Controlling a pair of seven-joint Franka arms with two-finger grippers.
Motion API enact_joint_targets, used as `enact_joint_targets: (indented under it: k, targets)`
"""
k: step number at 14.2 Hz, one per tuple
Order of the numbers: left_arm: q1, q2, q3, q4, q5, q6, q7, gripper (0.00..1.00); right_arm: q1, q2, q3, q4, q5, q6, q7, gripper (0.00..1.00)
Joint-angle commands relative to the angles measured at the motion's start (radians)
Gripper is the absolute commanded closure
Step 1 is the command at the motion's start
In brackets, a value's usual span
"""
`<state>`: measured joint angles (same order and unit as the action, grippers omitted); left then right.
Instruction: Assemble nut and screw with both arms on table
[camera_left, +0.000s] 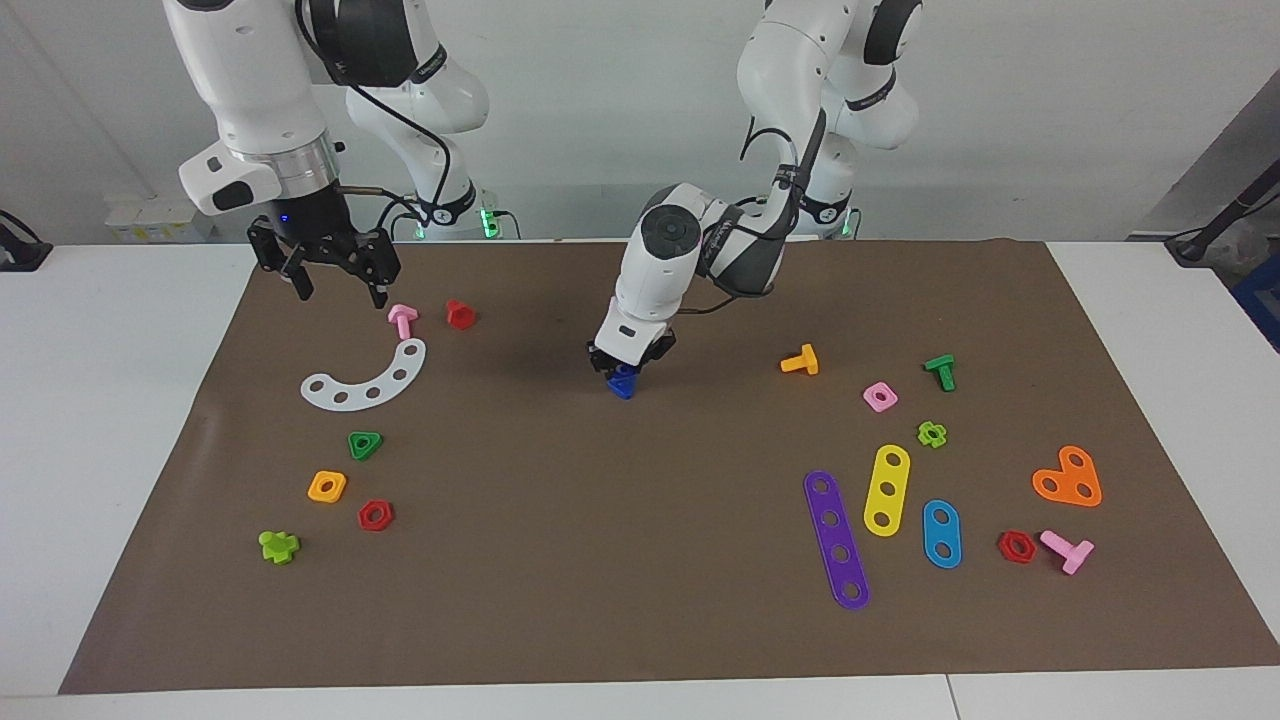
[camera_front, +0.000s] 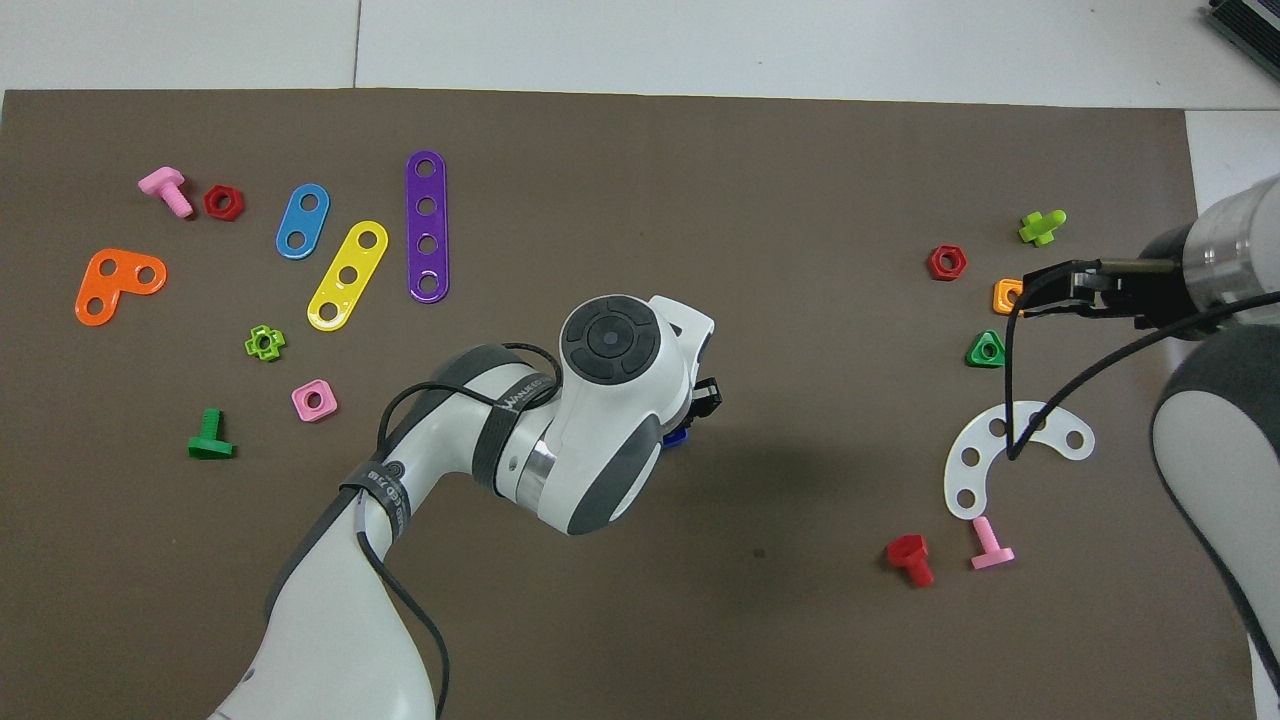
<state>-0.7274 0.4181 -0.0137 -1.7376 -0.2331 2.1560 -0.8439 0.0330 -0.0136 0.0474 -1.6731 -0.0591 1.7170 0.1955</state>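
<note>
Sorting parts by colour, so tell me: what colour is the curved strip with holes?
White; the curved strip shows best in the facing view.

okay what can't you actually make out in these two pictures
- Blue piece under the left claw: in the overhead view the arm's wrist covers nearly all of it; the facing view shows only its lower part, so nut, screw or both is unclear.
- Left claw: whether it grips the piece or just touches it, in either view.
- Right claw: raised high over the mat; the overhead view's edge cuts off its arm.
</note>
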Motion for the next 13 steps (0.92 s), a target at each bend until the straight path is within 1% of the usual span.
enact_joint_targets:
  k: [1,4,7,8,9,10,11,12,13]
  targets:
    - [-0.012,-0.002,0.011,-0.016,0.038,-0.004,-0.003,1.00,-0.025,-0.003,0.011,-0.007,0.016,-0.017,-0.053,0.03]
    - [-0.020,-0.002,0.011,-0.040,0.040,0.016,-0.003,1.00,-0.024,-0.019,0.012,-0.037,0.018,-0.013,-0.054,0.03]
    - [-0.027,-0.005,0.011,-0.065,0.040,0.034,-0.003,1.00,-0.019,-0.022,0.012,-0.042,0.018,-0.010,-0.054,0.03]
    - [-0.027,-0.007,0.011,-0.069,0.040,0.047,-0.003,0.85,-0.019,-0.022,0.012,-0.042,0.018,-0.007,-0.054,0.03]
    - [-0.027,-0.007,0.011,-0.071,0.040,0.054,-0.003,0.46,-0.019,-0.022,0.012,-0.042,0.018,-0.004,-0.054,0.03]
    - [-0.027,-0.007,0.012,-0.071,0.040,0.053,-0.004,0.13,-0.019,-0.022,0.012,-0.042,0.018,0.001,-0.056,0.03]
    - [-0.027,-0.007,0.012,-0.068,0.040,0.045,-0.004,0.00,-0.019,-0.020,0.012,-0.042,0.034,0.003,-0.057,0.03]
    - [-0.020,-0.007,0.015,-0.060,0.040,0.036,-0.004,0.00,-0.027,-0.020,0.011,-0.042,0.070,0.003,-0.068,0.03]
    - [-0.010,-0.007,0.020,-0.044,0.041,0.022,-0.004,0.00,-0.027,-0.020,0.011,-0.042,0.079,0.003,-0.076,0.03]
